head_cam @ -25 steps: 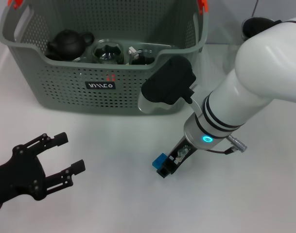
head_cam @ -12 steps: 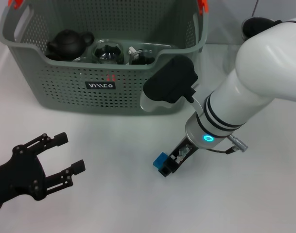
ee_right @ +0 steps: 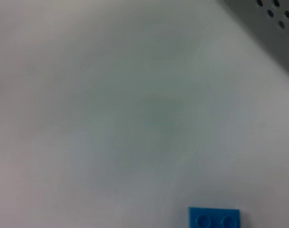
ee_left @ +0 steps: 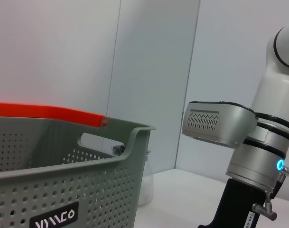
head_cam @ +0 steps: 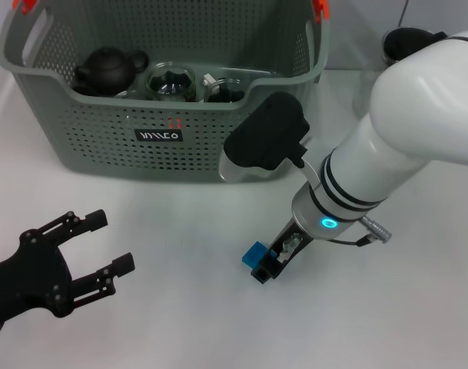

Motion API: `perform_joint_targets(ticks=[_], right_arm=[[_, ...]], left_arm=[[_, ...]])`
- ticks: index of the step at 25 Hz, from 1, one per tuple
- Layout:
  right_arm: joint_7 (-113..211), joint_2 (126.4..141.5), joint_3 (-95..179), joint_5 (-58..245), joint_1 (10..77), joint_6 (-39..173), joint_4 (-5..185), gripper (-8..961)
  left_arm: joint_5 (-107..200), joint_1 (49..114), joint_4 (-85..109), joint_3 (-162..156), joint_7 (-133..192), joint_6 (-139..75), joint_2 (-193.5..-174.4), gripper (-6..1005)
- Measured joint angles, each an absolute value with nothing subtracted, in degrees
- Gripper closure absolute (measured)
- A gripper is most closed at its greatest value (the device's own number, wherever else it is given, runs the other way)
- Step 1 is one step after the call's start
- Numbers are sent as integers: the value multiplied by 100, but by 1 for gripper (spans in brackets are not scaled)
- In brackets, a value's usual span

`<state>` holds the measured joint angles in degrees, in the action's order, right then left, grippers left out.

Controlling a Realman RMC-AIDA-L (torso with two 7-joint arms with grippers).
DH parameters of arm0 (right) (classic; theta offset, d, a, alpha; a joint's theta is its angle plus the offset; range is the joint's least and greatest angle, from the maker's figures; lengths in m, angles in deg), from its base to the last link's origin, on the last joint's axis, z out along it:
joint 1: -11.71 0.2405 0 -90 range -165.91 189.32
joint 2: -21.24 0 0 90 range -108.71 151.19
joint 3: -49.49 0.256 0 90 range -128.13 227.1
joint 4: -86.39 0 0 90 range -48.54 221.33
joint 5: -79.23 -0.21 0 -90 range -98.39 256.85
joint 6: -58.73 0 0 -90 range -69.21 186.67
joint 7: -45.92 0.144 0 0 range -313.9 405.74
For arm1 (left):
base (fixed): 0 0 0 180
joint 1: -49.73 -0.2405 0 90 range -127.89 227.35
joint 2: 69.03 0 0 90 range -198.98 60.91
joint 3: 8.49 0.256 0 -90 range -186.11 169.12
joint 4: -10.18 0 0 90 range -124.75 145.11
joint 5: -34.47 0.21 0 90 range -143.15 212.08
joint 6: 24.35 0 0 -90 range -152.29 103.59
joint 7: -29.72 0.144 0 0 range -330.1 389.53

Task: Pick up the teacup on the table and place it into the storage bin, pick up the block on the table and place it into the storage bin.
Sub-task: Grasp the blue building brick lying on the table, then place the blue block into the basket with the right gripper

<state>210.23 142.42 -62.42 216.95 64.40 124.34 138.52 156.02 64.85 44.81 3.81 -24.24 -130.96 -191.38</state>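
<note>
right gripper point(head_cam: 263, 267): was down at the table in front of the bin, fingers right at the block; couldn't tell if they'd actually closed on it or were just around it
block point(head_cam: 254, 254): small blue studded brick, sat on the table at the gripper tip, sticking out on the robot's left side of the fingers; well short of the bin
how I'd do it: get the fingers square on the brick's flat sides, squeeze firm before lifting since it's tiny and slick, then go straight up high enough to clear the rim
bin point(head_cam: 95, 150): grey perforated basket, behind the block, already had a dark teapot and glassware inside
left gripper point(head_cam: 84, 257): parked low on the robot's left, fingers spread, holding nothing
</note>
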Motion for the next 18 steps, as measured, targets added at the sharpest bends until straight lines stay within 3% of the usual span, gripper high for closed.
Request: perform_joint_targets(ticks=[2, 7, 12, 18], right_arm=[[21022, 14244, -6269, 21695, 6435, 12429, 13852, 365], [21022, 14244, -6294, 21694, 6435, 12426, 13853, 524], [21057, 14227, -6271, 21701, 6355, 12487, 14099, 525], [20866, 14151, -5241, 21802, 5542, 13116, 16059, 526]], left_arm=[[15602, 6484, 4481, 381, -2424, -13096, -19138, 201], [15602, 6477, 4480, 381, -2424, -13095, -19138, 201], [15602, 6464, 4481, 381, -2424, -13094, -19138, 201], [15602, 6458, 4481, 381, -2424, -13085, -19138, 201]])
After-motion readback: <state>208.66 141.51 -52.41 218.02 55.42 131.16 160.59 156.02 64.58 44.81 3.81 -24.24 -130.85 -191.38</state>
